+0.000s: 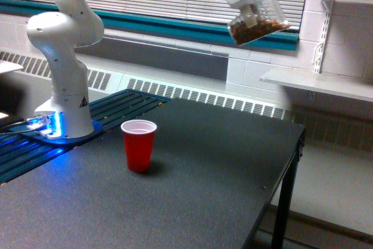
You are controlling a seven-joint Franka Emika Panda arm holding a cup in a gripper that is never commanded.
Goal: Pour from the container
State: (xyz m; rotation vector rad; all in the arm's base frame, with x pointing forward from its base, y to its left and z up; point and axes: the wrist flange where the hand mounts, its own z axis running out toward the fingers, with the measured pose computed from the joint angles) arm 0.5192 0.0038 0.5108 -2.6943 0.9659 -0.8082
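Observation:
High at the top of the exterior view, my gripper (252,10) is shut on the container (260,21), a small clear cup tilted to one side with brown almonds lying along its lower wall. It hangs well above the table and far to the right of the red cup (139,144). The red cup stands upright on the dark table (192,190), its white inside looking empty. The fingers are mostly hidden behind the container.
The arm's white base (63,86) with a blue light stands at the table's left on dark slats (116,106). The table's right edge (294,155) drops to the floor. White shelves (326,83) and a blinded window lie behind.

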